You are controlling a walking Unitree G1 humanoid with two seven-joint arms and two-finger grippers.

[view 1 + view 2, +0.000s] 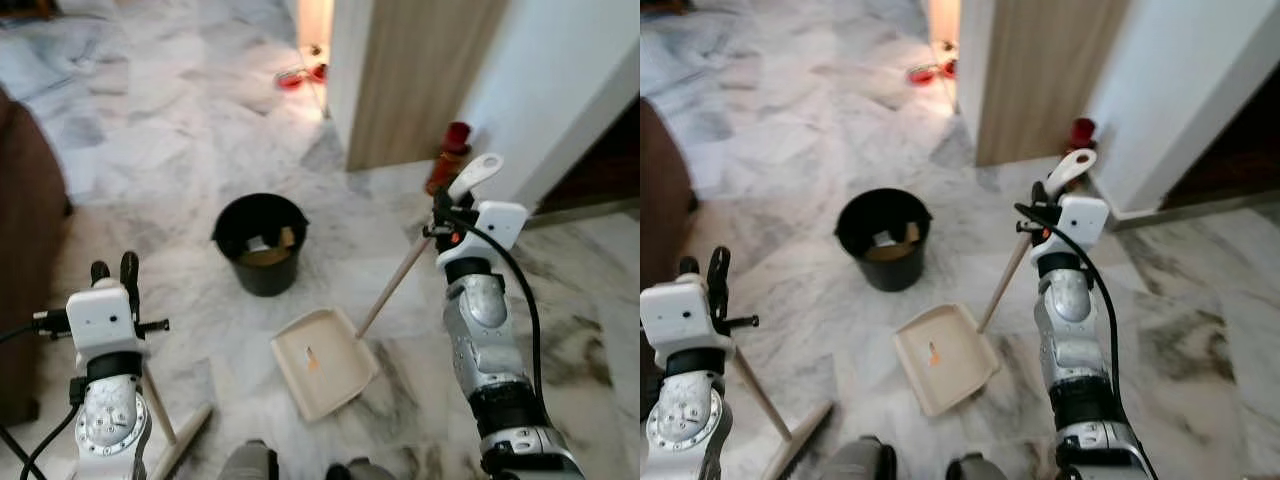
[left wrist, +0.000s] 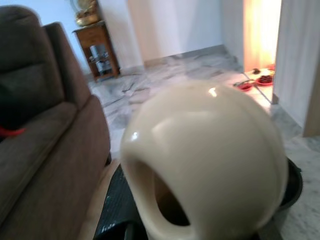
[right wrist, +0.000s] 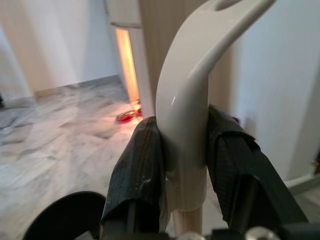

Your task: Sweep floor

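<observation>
My right gripper (image 1: 445,215) is shut on the cream hooked handle (image 3: 185,125) of a long-handled dustpan, its black fingers (image 3: 135,180) pressed on both sides. The wooden pole slants down to the cream dustpan (image 1: 320,365), which lies flat on the marble floor with a small orange scrap (image 1: 312,358) in it. My left gripper (image 1: 115,272) is at the lower left, shut on a broom whose rounded cream end cap (image 2: 210,160) looms before the wrist camera. The broom stick (image 1: 158,400) runs down to the broom head (image 1: 180,450) on the floor. A black bucket (image 1: 262,243) holding some rubbish stands just beyond the dustpan.
A brown sofa (image 1: 25,260) borders the left side. A wooden door (image 1: 420,80) and white wall corner stand at the back right, with a red-capped bottle (image 1: 450,155) at their foot. Red items (image 1: 300,77) lie by the far doorway. A small side table (image 2: 97,50) stands behind the sofa.
</observation>
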